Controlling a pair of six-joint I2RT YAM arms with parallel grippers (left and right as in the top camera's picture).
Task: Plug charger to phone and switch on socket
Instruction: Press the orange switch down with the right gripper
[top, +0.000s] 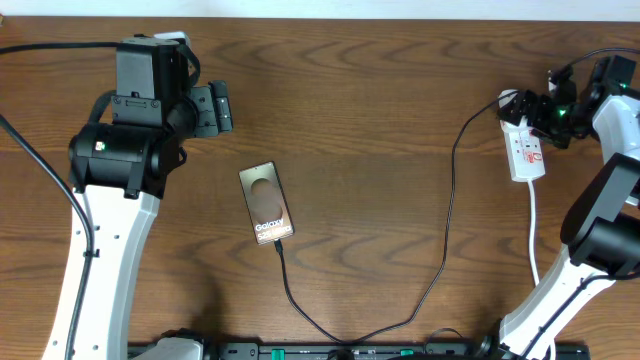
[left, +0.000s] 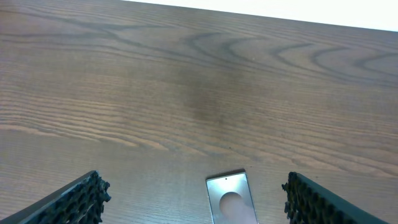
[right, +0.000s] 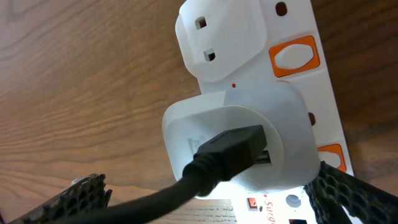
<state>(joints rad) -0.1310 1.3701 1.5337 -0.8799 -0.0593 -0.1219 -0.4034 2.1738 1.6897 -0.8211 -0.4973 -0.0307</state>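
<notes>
The phone (top: 267, 202) lies near the middle of the table (top: 380, 90), a little to the left, and the left gripper (top: 222, 108) hangs over the table behind it and further left, apart from it. The charger (top: 445, 230) meets the phone's near short edge, runs toward the front table edge, then bends right and back to the socket (top: 527, 155), which lies at the far right with the right gripper (top: 532, 115) over its rear end. On the socket, the charger enters an adapter (right: 249, 143) seated just beside a plug head (right: 224, 37).

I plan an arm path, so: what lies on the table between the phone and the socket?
The overhead view shows only the charger, its cable crossing that stretch up toward the socket; from the phone onward the table is otherwise bare.
</notes>
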